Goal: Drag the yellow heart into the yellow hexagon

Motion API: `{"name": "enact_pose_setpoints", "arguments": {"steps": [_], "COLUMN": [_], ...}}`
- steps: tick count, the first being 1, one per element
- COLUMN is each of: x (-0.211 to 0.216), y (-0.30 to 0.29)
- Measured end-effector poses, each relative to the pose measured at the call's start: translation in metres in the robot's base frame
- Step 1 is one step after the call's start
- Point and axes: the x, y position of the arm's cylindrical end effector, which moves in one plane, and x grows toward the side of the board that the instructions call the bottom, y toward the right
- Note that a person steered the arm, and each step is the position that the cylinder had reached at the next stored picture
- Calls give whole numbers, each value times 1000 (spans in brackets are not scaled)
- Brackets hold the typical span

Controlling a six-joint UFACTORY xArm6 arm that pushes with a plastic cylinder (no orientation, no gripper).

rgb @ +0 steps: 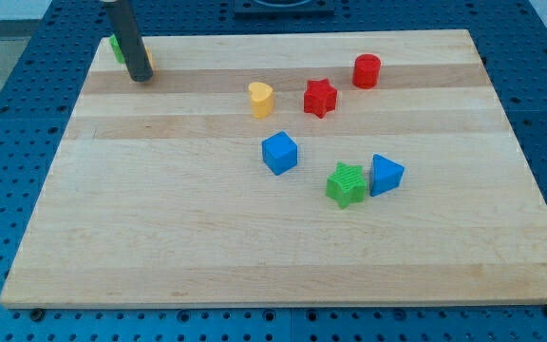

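The yellow heart [261,99] lies on the wooden board [207,237], a little above the middle. My tip [141,78] rests on the board near its top left corner, far to the left of the heart. A sliver of yellow block [149,62] shows just right of the rod, mostly hidden, so I cannot tell its shape. A green block [116,46] peeks out on the rod's left side, also largely hidden.
A red star [320,97] sits right of the heart, and a red cylinder [367,71] lies further up and right. A blue cube [279,153] lies below the heart. A green star [347,184] touches a blue triangular block [386,175] at centre right.
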Motion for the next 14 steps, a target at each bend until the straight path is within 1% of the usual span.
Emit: {"name": "enact_pose_setpoints", "arguments": {"steps": [1,3,4,5,7,9,12,13,14], "x": [25,80,88,87,74,54,17,3,0], "y": [36,128,170,194,201,186,135,135,149]}}
